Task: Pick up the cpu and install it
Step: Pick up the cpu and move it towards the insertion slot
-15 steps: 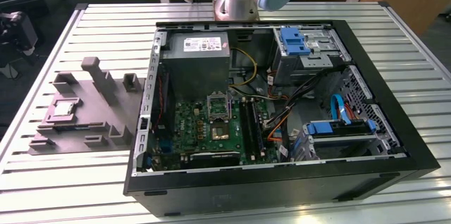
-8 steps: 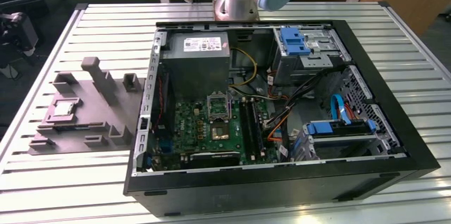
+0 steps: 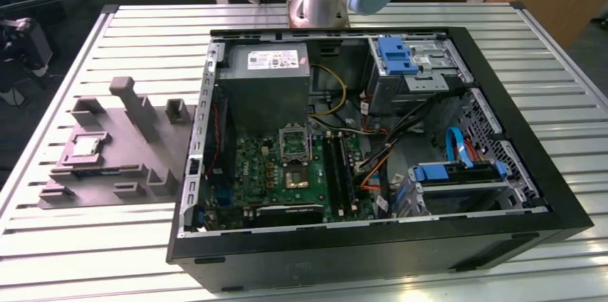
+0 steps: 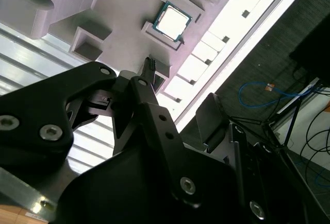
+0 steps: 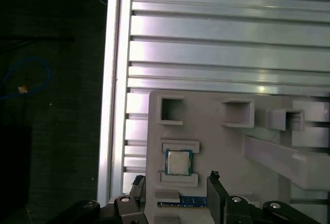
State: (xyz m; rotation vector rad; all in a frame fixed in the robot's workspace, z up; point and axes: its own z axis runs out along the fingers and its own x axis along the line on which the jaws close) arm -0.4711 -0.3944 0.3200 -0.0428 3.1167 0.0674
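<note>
Hovering above cpu (image 5: 179,162), gripper (image 5: 175,177) empty, fingers spread apart. Cpu sits in pocket of grey fixture tray (image 3: 124,174), exterior view's left of computer case (image 3: 380,245). Approach step, pick-up not yet done. Grasp likely calls for centred, square descent.

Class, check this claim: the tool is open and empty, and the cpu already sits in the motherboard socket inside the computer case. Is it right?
No. The cpu rests in the grey holder, outside the computer case, as the first wrist view shows. The tool is open and empty.
</note>
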